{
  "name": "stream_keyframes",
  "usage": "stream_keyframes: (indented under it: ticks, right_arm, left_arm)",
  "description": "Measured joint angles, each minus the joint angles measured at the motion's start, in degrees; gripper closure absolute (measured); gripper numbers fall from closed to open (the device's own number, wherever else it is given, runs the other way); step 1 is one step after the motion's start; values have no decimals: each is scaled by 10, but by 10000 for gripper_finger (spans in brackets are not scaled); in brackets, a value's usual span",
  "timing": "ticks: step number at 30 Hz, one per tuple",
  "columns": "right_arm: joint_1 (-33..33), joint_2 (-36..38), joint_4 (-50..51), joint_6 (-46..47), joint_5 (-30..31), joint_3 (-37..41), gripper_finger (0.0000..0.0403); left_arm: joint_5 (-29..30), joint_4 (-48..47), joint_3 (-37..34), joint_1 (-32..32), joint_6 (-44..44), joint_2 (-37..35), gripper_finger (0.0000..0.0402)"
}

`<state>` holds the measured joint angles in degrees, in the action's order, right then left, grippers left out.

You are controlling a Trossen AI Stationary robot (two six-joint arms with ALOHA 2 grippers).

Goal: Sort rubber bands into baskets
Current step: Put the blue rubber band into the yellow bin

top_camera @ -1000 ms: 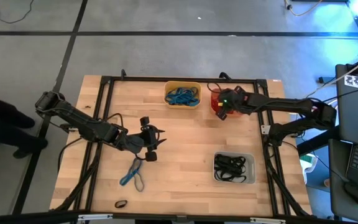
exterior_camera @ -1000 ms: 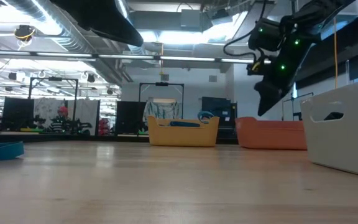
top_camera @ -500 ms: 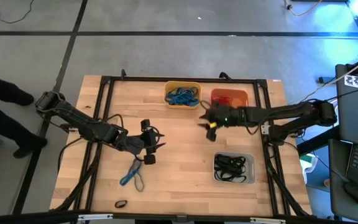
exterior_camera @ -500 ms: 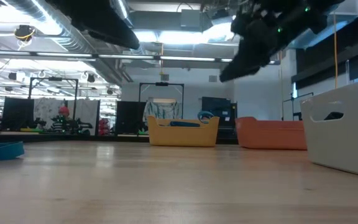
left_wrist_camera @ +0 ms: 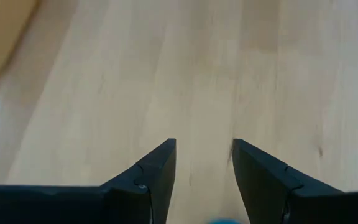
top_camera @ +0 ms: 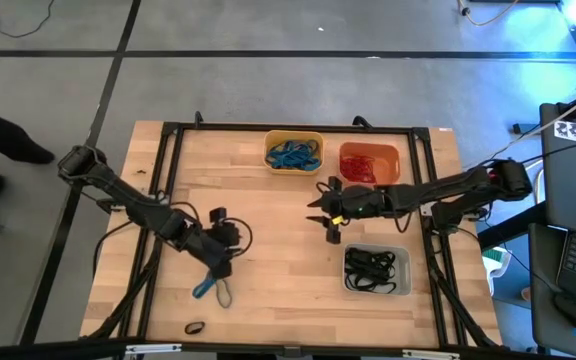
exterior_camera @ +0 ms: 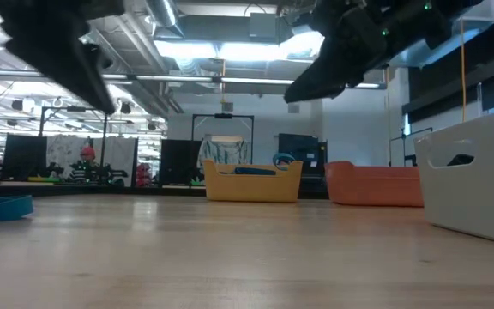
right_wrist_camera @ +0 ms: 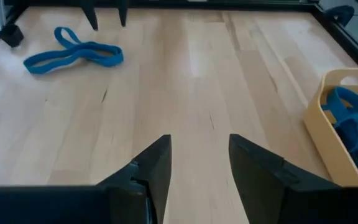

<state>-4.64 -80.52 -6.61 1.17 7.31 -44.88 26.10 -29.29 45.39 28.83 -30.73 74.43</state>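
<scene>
Left gripper (top_camera: 220,262) hangs over the table (top_camera: 288,270) left of centre, well above the blue bands (top_camera: 211,285) lying loose on the wood; its fingers (left_wrist_camera: 156,171) stand apart with bare wood in the gap, holding nothing. A small black band (top_camera: 194,327) lies alone near the table's front edge, left side, well apart from the blue ones. Yellow basket (top_camera: 293,152) sits at the far edge with blue bands in it. Right gripper (top_camera: 322,213) is out over the middle of the table, between the yellow basket and the grey one, fingers (right_wrist_camera: 153,163) parted and empty; in its wrist view the blue bands (right_wrist_camera: 73,55) lie ahead on the table and the yellow basket (right_wrist_camera: 344,124) shows to one side. Orange basket (top_camera: 369,163) is just beside the yellow one at the far edge, red bands inside. Grey basket (top_camera: 376,270) sits nearer the front right, black bands inside. In the low view the right arm shows up high, well clear of the wood.
</scene>
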Motion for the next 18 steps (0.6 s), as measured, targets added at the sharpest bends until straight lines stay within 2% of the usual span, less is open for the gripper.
stream_keyframes:
  ticks: [7,12,18]
  right_arm:
    - [2,-23,-6,0,0,0,242]
    - [2,-27,-6,0,0,0,242]
    - [2,-27,-6,0,0,0,242]
  left_arm:
    - [-36,-79,0,22,-73,32,247]
    - [-40,-100,0,22,-63,82,247]
    - [-71,-105,0,22,-35,116,247]
